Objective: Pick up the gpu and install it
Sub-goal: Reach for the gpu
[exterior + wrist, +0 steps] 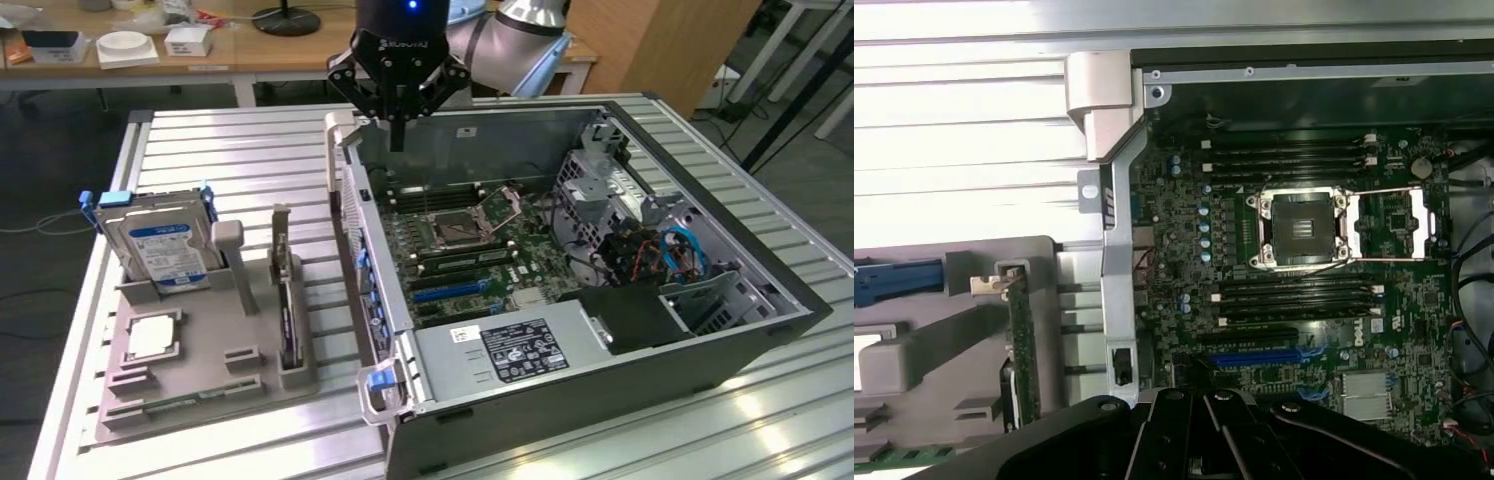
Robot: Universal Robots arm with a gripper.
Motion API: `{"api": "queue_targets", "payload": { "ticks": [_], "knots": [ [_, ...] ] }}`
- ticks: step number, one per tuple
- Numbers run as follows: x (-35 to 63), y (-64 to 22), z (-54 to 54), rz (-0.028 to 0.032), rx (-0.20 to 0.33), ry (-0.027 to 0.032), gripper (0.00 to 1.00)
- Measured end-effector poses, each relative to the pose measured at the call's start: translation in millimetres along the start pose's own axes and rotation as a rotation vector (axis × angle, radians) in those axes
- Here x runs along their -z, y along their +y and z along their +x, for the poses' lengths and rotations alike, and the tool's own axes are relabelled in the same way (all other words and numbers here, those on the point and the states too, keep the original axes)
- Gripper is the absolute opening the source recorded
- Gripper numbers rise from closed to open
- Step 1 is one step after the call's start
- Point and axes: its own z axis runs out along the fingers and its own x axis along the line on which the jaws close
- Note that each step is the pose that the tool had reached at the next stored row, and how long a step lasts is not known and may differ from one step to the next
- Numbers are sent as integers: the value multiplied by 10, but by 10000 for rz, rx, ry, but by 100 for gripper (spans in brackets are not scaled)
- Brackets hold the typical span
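The gpu [284, 300] is a thin dark card standing on edge in a slot of the grey parts tray [200, 405], at the exterior view's left of the open computer case [694, 350]. In the wrist view the gpu [1022, 350] shows edge-on, with its silvery bracket [989, 285] at one end. My gripper [396, 136] hangs over the far rim of the case, well apart from the card. Its fingers meet in a point with nothing between them. The gripper body [1204, 435] shows dark in the wrist view. The motherboard [454, 240] carries a blue expansion slot [447, 288].
A silver hard drive [160, 250] with a blue-white label stands in the tray, and a square processor chip [154, 335] lies in front of it. The empty processor socket [1299, 228] and memory sticks [1294, 295] show on the board. Cables and a drive cage [654, 245] fill the case's right.
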Motion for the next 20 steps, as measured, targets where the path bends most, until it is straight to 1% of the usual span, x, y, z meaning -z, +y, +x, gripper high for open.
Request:
{"api": "queue_targets", "payload": {
  "ticks": [20],
  "knots": [
    [5,-18,235,1,0,1,11]
  ]
}}
